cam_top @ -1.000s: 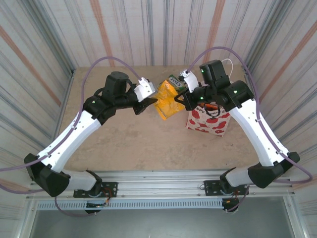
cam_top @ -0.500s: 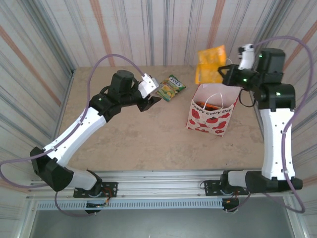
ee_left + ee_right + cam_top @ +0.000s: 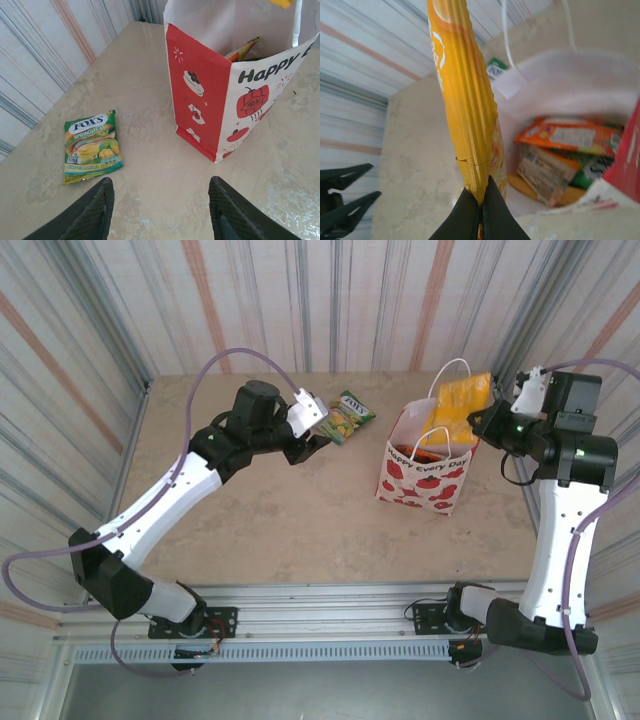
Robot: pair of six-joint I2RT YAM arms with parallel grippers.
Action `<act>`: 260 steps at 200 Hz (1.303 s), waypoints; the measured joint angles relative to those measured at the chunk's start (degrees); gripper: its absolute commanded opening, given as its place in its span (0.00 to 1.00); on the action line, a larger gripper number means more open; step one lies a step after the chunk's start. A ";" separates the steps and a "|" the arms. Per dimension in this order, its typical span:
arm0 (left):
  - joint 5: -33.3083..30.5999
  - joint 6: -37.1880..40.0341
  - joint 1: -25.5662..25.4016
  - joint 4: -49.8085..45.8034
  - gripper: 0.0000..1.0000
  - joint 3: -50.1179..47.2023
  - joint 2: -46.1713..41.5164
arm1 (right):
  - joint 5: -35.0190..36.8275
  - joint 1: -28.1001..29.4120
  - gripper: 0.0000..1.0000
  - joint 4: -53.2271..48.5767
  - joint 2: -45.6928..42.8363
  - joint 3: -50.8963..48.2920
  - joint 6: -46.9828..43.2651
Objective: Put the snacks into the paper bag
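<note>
Snacks of several kinds lie inside the bag. One orange packet hangs over the bag's mouth, and one green packet lies flat on the table, well left of the bag. A second ago the orange packet sat between both pincers near table centre. The right pincer has since carried it up and across, and is clamped shut on one edge of it above the opening. Judged status: lowering into the bag and release are the only actions left for this packet. The left pincer has widened, stands part open and empty, and remains beside the green packet, the likely next pick. Legible text: "FOX'S" and "SPRING TEA" on the green packet; "Happy" on the bag front, the remainder cut off. Print on the snacks inside the bag is too blurred to read.
</note>
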 measured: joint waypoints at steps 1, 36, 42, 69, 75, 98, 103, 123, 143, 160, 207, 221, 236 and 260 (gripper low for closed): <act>0.00 0.00 -0.02 0.00 0.54 0.02 0.04 | 0.09 0.00 0.00 -0.15 -0.09 -0.31 0.00; 0.00 0.00 -0.39 0.02 0.54 0.02 0.46 | 1.73 0.00 0.00 -1.79 -1.18 -4.68 0.46; 0.00 0.00 -0.50 0.02 0.54 0.02 0.50 | 1.77 0.00 0.00 -1.77 -1.18 -5.03 0.83; -0.02 0.00 -0.59 -0.11 0.54 0.02 0.63 | 2.36 0.11 0.00 -1.20 -0.87 -5.57 1.64; -0.02 0.00 -0.59 -0.13 0.54 0.02 0.63 | 2.43 0.33 0.00 -0.98 -0.72 -5.57 1.68; -0.33 0.00 -0.59 -0.15 0.54 0.02 0.66 | 2.54 2.14 0.00 0.48 0.72 -5.68 2.84; -0.39 0.00 -0.59 -0.15 0.54 0.02 0.66 | 2.51 2.64 0.00 0.81 1.16 -5.75 3.06; -0.44 0.00 -0.59 -0.15 0.54 0.02 0.66 | 2.34 4.98 0.00 2.43 3.50 -5.97 4.26; -0.48 0.00 -0.59 -0.17 0.54 0.02 0.66 | 2.34 7.17 0.00 3.67 6.10 -6.16 5.70; -0.87 0.02 -0.63 -0.17 0.54 0.02 0.66 | 2.40 8.50 0.00 4.22 8.28 -6.21 7.06; -1.11 0.00 -0.66 -0.22 0.54 0.20 0.76 | 4.98 10.10 0.00 4.31 9.86 -8.52 12.20; -1.09 0.00 -0.66 -0.22 0.54 0.44 0.94 | 5.86 10.71 0.00 4.35 9.86 -9.38 13.51; -1.07 0.00 -0.66 -0.28 0.54 0.66 1.14 | 6.10 11.17 0.00 4.39 9.86 -10.12 14.67; -1.07 0.00 -0.66 -0.42 0.54 0.98 1.44 | 6.32 11.67 0.00 4.52 10.49 -10.40 15.47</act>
